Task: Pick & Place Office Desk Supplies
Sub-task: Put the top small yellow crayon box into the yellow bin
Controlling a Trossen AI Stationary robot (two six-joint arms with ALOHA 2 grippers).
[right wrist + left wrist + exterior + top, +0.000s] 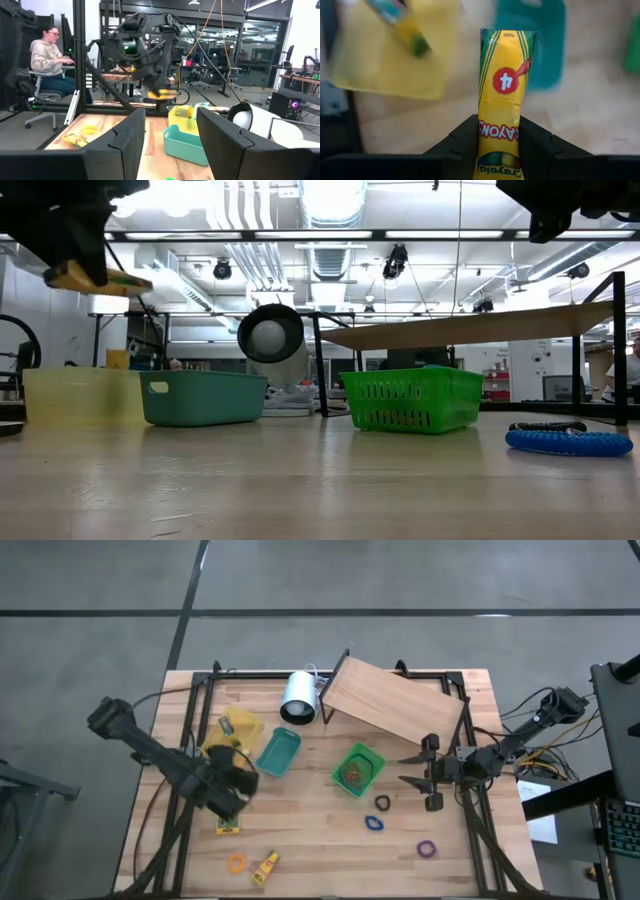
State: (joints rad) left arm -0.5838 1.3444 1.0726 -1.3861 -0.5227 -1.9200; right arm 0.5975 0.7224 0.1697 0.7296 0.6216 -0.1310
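Observation:
My left gripper [238, 772] hangs over the table's left part, near the yellow bin [236, 730], shut on a yellow crayon packet [504, 85] with green stripes. The low view shows the packet [98, 279] high above the table. Loose supplies lie on the wood: a green-and-yellow packet [228, 827], an orange band [236, 862], a yellow tube [265, 867], a dark band [382, 803], a blue band [374, 823] and a purple band [427, 849]. My right gripper [425, 772] waits open at the right, beside the green basket [358, 770]. My left gripper pinches the crayon packet between its two fingers [462, 142], one on each long edge, near the end with the brand name [500, 150]. The packet's length runs on past the fingertips along the fingers. It is lifted clear of the table.
A teal bin [278, 752] stands between the yellow bin and the green basket. The yellow bin holds a small item [226, 725]. A white cylinder [298, 697] and a slanted wooden board [395, 700] stand at the back. A person [47, 55] sits beyond the table.

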